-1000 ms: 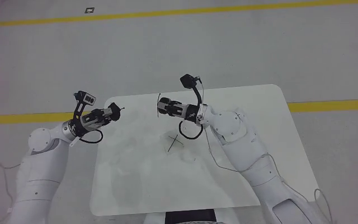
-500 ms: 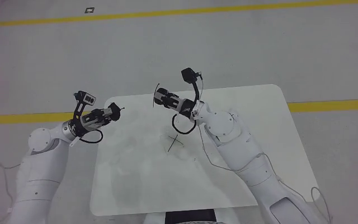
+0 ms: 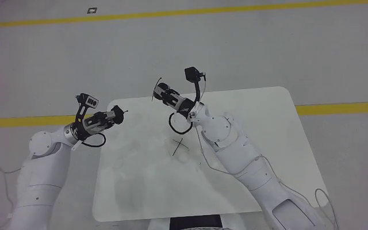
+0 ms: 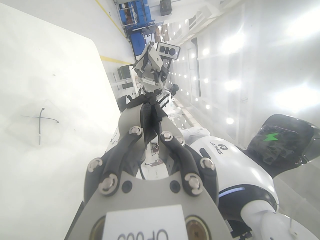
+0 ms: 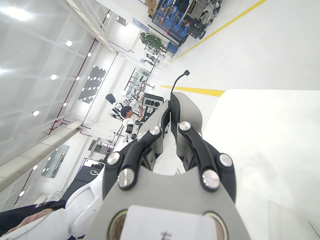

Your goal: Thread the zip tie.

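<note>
The white rounded-corner table (image 3: 259, 172) (image 4: 37, 51) (image 5: 262, 126) lies beneath and behind both tools.

The right gripper (image 3: 162, 89) (image 5: 171, 96), grey-fingered with black links, is just past the table's far edge in the top view. Its tips point away from the robot and toward the left arm's side. Its fingers are pressed together on a thin black plastic zip tie (image 3: 156, 91) (image 5: 178, 77). The tie runs crosswise through the tips. One curved length ending in a small head sticks out beyond them, and the other end hangs out on the opposite side.

The left gripper (image 3: 119, 115) (image 4: 147, 108), of the same grey and black build, is off to the side of the right one and apart from it, by the table's far left corner. Its tips are aimed toward the right gripper and its fingers are closed against each other. In the top view a short black sliver (image 3: 125, 111) juts from its tips, but I cannot tell what it is.

Two more thin black zip ties (image 3: 180, 145) (image 4: 40, 123) lie crossed on the table. They are behind the right gripper, back along its arm, and ahead of the left gripper and off to one side. They are well apart from both grippers.
</note>
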Available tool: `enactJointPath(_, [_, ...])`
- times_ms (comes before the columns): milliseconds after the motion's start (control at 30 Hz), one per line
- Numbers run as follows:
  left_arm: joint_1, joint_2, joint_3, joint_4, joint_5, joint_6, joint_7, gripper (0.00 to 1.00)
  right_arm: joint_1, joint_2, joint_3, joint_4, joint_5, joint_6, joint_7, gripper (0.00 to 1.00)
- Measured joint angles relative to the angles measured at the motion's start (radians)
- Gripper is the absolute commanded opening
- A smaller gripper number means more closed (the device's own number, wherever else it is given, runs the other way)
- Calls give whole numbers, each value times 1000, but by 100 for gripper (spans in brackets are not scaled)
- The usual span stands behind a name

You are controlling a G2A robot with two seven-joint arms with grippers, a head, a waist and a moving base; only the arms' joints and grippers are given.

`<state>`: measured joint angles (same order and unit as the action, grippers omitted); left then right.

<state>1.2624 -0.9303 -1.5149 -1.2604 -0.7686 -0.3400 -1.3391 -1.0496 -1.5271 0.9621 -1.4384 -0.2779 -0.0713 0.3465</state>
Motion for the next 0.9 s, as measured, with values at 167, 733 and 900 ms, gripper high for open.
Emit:
enactJointPath(167, [8, -3, 6, -7, -13, 12, 23, 0, -8, 0, 0, -6, -6, 2, -14, 0])
enactJointPath(733, [39, -68, 137, -77, 36, 0, 327, 0, -144, -6, -51, -102, -157, 52, -260, 0])
enactJointPath(900, [34, -76, 138, -86, 27, 0, 341, 0, -150, -4, -44, -98, -188, 66, -267, 0])
